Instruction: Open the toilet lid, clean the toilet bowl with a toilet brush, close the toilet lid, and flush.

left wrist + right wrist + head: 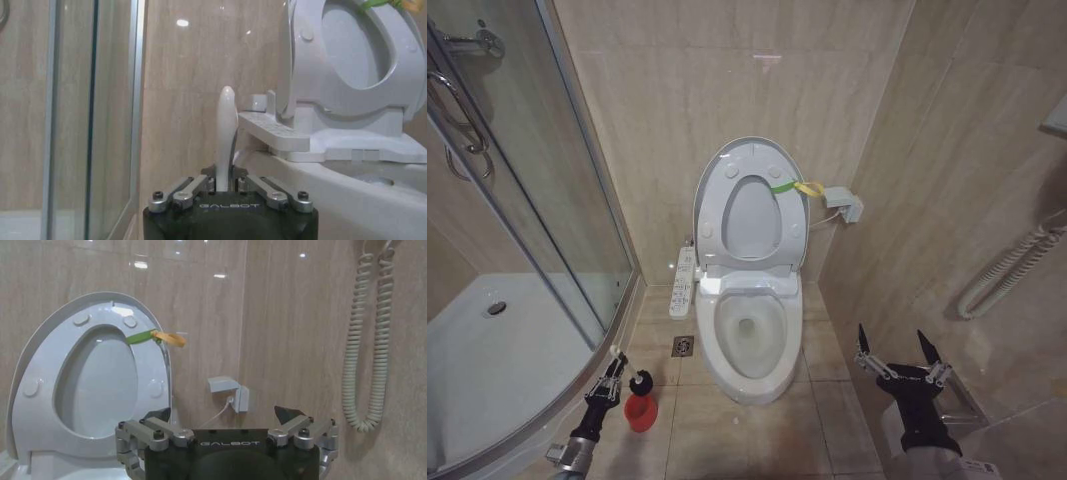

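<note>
The left gripper (225, 186) is seen nearest the lens, its fingers pressed together on the thin white handle of the toilet brush (227, 131), which rises upright from between them. In the head view the same gripper (610, 380) is found low on the floor to the left of the toilet, with the dark bristle head of the brush (640, 380) held just above the red holder cup (639, 412). The toilet lid (717, 165) is stood upright against the tiled wall, the ring seat raised with it, and a yellow-green strap loop (799, 187) is seen at its edge. The toilet bowl (749, 335) is left uncovered below, well apart from the brush. The right gripper (897, 356) is held to the right of the bowl, its fingers spread wide and nothing between them.
</note>
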